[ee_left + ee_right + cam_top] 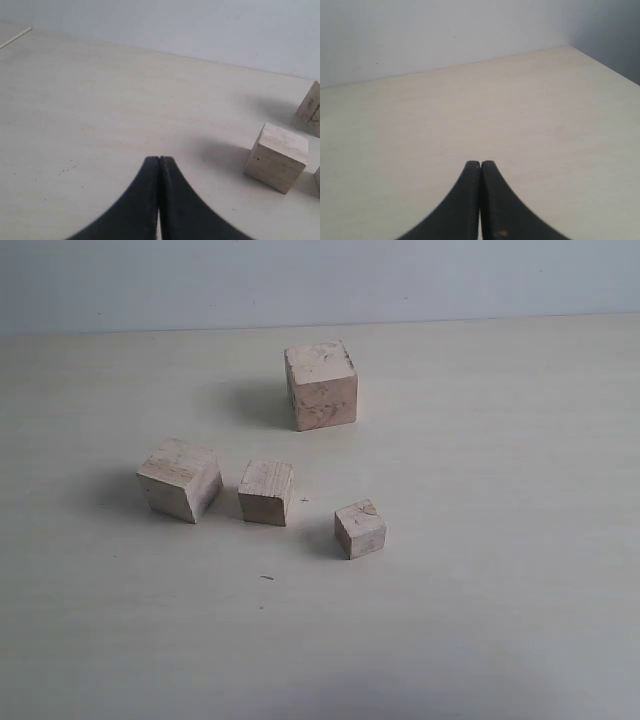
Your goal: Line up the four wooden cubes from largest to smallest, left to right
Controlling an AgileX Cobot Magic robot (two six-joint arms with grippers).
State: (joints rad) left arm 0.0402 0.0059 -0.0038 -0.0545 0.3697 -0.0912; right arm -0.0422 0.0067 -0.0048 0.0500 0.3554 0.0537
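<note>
Four pale wooden cubes stand on the table in the exterior view. The largest cube (320,386), with dark scuffs, sits at the back. Nearer, in a rough row, are the second-largest cube (180,479) on the left, a medium cube (267,492) in the middle and the smallest cube (360,528) on the right. No gripper shows in that view. My left gripper (159,159) is shut and empty, with a cube (276,156) off to one side and another cube's edge (311,107) beyond it. Only bare table lies before my right gripper (480,163), which is shut on nothing.
The pale wooden table (480,620) stretches around the cubes, with a plain wall behind. The table's corner and far edge (568,47) show in the right wrist view.
</note>
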